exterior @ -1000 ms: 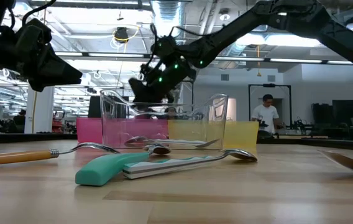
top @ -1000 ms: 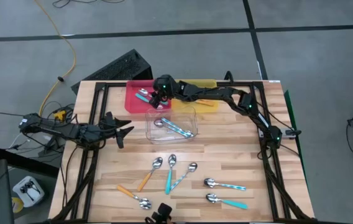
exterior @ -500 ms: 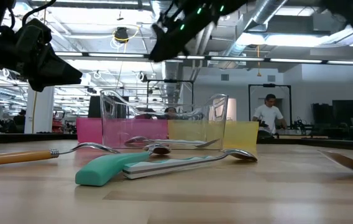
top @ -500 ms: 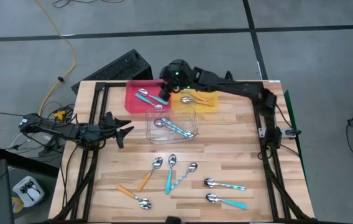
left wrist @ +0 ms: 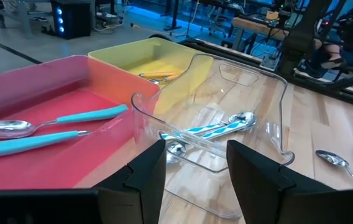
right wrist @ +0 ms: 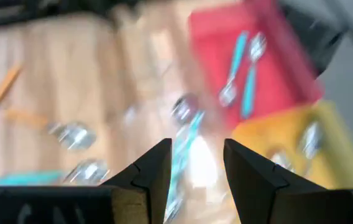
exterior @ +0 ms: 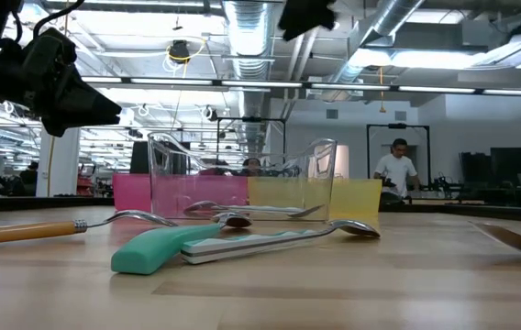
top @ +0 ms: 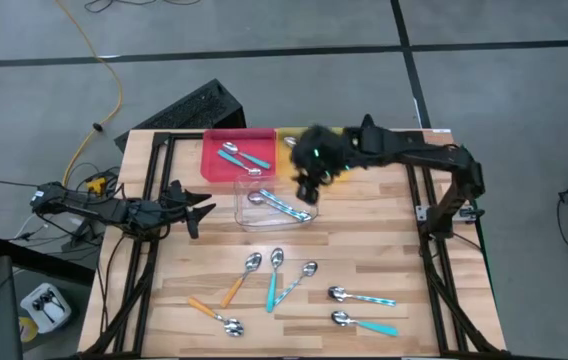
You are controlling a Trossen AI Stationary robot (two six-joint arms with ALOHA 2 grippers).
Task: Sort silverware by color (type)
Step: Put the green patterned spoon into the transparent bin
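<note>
high view: right end effector (top: pixel 306 190) sits above the seam between the yellow tray (top: pixel 289 135) and the clear tray (top: pixel 244 215), fingers apart, nothing between them. Blurred, so likely mid-swing.
left arm: left end effector (top: pixel 202 207) parked over the left part of the tabletop (top: pixel 364 250), level with the clear tray; fingers spread, empty.
sorted so far: two teal spoons (top: pixel 244 156) in the red tray (top: pixel 209 165); pale blue spoons (top: pixel 284 205) in the clear tray; at least one orange-handled spoon (left wrist: pixel 155 74) in the yellow tray, seen in the left wrist view.
still loose: near half of the tabletop holds an orange spoon (top: pixel 234 285), a teal spoon (top: pixel 273 285) and a pale blue spoon (top: pixel 299 280) side by side; second orange spoon (top: pixel 209 312) near the front edge; a pale blue spoon (top: pixel 364 297) and a teal spoon (top: pixel 369 323) to the right.
step: my read is transit back to the loose group for the next pick.
how to do it well: take one handle only. The three-spoon cluster is tight, so an outer spoon is safer than the middle one. Align fingers across the handle, not the bowl; the metal looks slippery.
vs earlier: half a second ago the right end effector was over the far edge between the red and yellow trays; it has now come toward the near side. Left arm has not moved. No spoon has shifted.
</note>
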